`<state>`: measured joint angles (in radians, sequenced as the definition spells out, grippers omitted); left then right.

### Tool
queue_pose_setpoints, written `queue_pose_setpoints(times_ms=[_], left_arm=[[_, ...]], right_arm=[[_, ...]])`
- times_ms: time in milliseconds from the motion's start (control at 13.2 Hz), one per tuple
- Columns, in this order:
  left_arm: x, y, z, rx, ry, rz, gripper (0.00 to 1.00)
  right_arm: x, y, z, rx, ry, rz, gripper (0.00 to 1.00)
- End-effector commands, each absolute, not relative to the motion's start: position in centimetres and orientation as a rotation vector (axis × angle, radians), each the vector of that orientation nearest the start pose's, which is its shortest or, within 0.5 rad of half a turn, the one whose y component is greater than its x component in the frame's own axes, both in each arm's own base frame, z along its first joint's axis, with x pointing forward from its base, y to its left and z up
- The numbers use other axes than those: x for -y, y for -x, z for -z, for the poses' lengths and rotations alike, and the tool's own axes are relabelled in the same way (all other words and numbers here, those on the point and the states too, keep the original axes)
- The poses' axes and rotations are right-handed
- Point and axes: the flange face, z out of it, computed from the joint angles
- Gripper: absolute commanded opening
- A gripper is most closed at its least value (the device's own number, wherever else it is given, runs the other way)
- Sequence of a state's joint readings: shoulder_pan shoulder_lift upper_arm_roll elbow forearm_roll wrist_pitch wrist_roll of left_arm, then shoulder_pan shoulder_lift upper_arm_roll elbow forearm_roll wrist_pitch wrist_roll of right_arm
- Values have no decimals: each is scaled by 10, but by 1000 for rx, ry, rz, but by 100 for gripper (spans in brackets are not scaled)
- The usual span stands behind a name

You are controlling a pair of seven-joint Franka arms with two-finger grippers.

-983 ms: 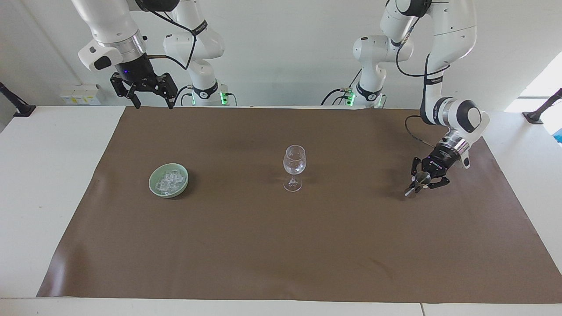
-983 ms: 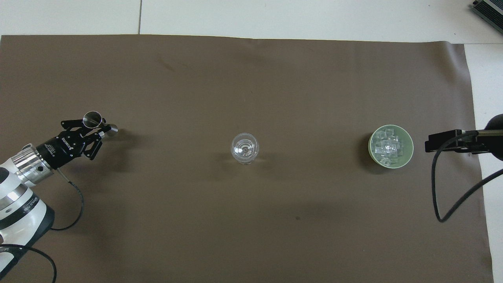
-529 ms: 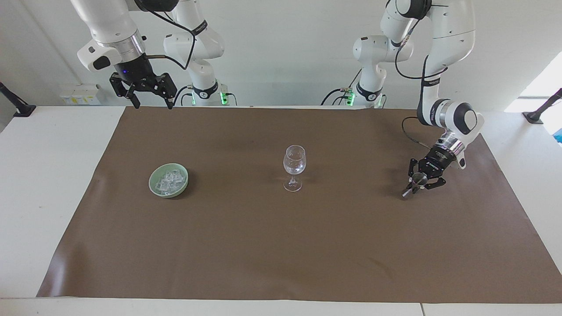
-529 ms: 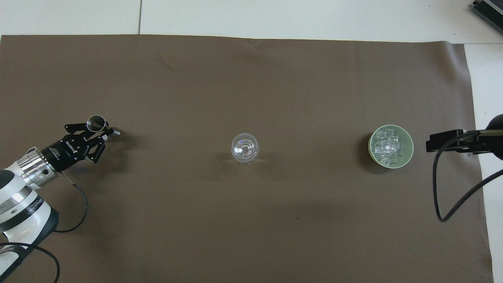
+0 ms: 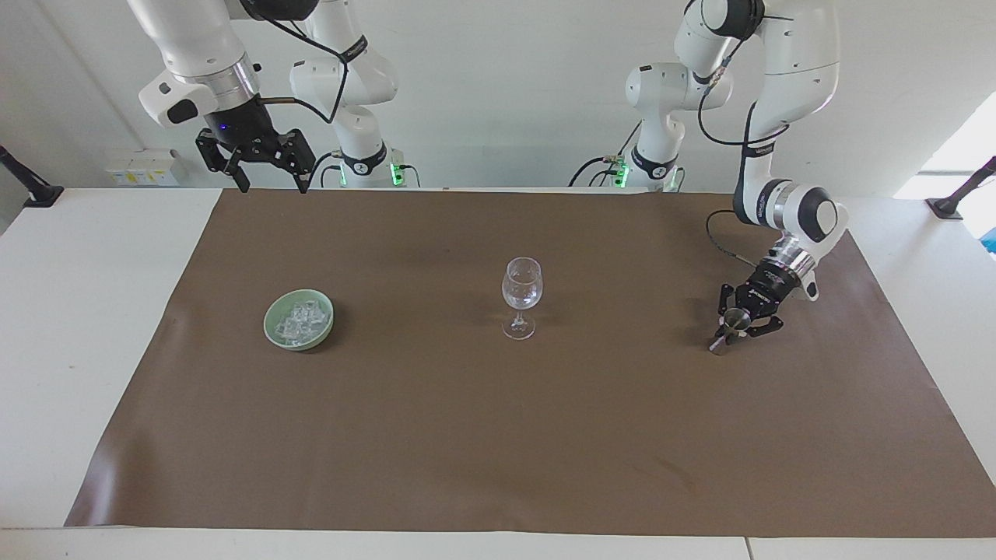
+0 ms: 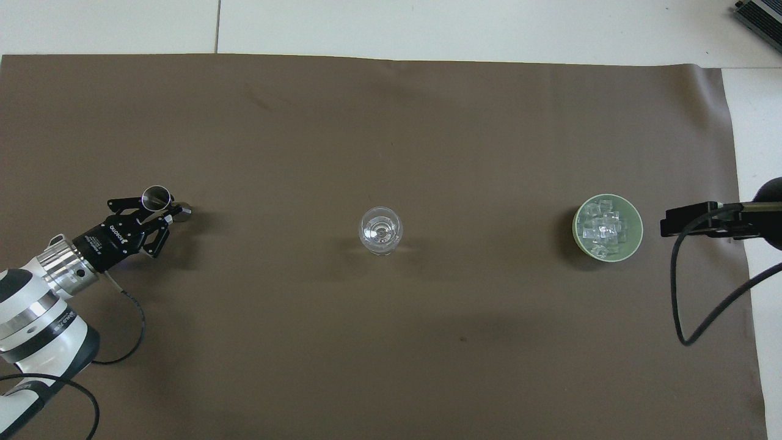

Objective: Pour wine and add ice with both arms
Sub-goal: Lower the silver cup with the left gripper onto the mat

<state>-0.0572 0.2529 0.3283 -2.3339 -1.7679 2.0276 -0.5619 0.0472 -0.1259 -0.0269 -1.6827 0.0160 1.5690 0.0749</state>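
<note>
Two white arms work over one brown mat [image 5: 498, 435] that covers most of the table [image 5: 70, 327]. Taking the overhead view as a clock face with the wine glass [image 6: 380, 230] at the centre, the left arm [image 6: 36, 318] comes in from about 8 o'clock, and the right arm [image 5: 194, 47] hangs raised at 3 o'clock over the mat's edge. A pale green bowl [image 6: 635, 241] sits on the mat at 3 o'clock, near the right arm's end, and the ice [image 6: 603, 230] is heaped inside it. At 9 o'clock the left gripper [image 6: 160, 211], low over the mat and tilted, has its fingertips clamped on a small metal jigger [image 6: 156, 196], which is upright. The right gripper [image 5: 268, 183] has its fingers spread apart and holds nothing.
</note>
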Motion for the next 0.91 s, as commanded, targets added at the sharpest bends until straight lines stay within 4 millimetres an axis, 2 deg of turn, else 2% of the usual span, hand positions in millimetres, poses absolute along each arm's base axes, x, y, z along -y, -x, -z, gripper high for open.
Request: queue_pose_setpoints(times_ms=[0,605,832], left_arm=[[-82,-501,-235,-1740,-878,542,100],[-84,-501,-235,-1739,-876,542,100],[-85,-502,-238,-1725,-868,549,100]], right_arm=[[-9,-513,-640,-86,3110,84,100],[-11,-524,-629,-140,3107,102,100],[-12,-531,-603,-117,3105,140,100]])
